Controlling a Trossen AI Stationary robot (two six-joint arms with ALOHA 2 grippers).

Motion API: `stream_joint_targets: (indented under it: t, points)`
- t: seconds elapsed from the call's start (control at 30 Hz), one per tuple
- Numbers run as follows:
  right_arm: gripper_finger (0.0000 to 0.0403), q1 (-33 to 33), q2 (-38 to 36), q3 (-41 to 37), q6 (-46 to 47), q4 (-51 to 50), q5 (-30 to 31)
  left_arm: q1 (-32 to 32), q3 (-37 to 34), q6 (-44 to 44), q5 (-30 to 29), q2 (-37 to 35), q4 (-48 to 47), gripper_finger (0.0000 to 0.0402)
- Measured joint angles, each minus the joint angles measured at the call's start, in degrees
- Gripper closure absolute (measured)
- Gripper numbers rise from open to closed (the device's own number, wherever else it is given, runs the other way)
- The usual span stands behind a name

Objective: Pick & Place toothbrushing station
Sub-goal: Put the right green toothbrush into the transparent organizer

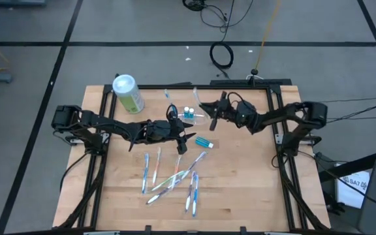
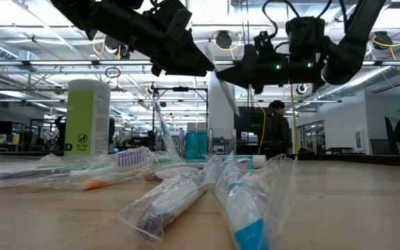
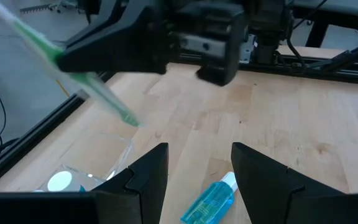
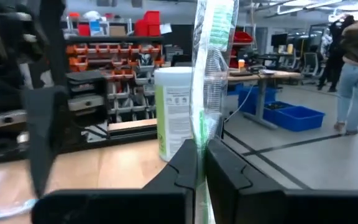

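Observation:
The clear plastic toothbrushing station (image 1: 193,117) stands on the table at mid-back, with white-capped blue bottles in it. It also shows in the left wrist view (image 3: 82,177). My right gripper (image 1: 205,109) hovers just right of it, shut on a green toothbrush in a clear wrapper (image 4: 207,74). My left gripper (image 1: 185,138) is open and empty on the near side of the station, above a small blue tube (image 3: 210,200) lying on the table. My right gripper pinches the wrapped green toothbrush's shaft (image 4: 202,134) between its two fingers, which lie across it. The brush is lifted clear of the table. It sticks out on both sides of the fingers, and its lower end (image 3: 129,119) hangs slanting above the station.
A green-and-white canister (image 1: 128,93) stands at the back left. Several wrapped toothbrushes (image 1: 175,177) lie scattered at the table's middle and near side. The black frame rails (image 1: 103,104) run along the table's left, right and far sides. A person (image 4: 356,68) stands in the room beyond.

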Motion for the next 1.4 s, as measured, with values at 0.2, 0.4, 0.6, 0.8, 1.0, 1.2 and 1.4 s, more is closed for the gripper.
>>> stream_joint_targets:
  t: [0.2,0.4,0.6,0.8,1.0,1.2,1.4]
  points:
    - [0.0395,-3.2,5.5,0.6,2.9,5.6,-1.4,0.0,0.0,0.3,0.0,0.0,0.0,0.0218]
    - [0.0395,-4.8,9.9,4.8,3.8,6.0,-3.7,0.0,0.0,0.3,0.0,0.0,0.2,0.0218]
    - [0.0395,-5.2,13.2,7.7,3.6,6.0,-4.4,0.0,0.0,0.3,0.0,0.0,0.3,0.0218]
    - [0.0395,-5.3,15.7,7.7,3.4,6.1,-4.3,0.0,0.0,0.4,0.0,0.0,0.3,0.0218]
    - [0.0394,-5.3,16.0,7.7,3.4,5.9,-4.2,0.0,0.0,0.4,0.0,0.0,0.3,0.0218]
    - [0.0394,-5.3,16.0,7.7,3.4,4.1,-4.2,0.0,0.0,0.4,0.0,0.0,0.3,0.0218]
    - [0.0393,-5.3,16.1,7.7,3.4,4.1,-4.2,0.0,0.0,0.4,0.0,0.0,0.3,0.0218]
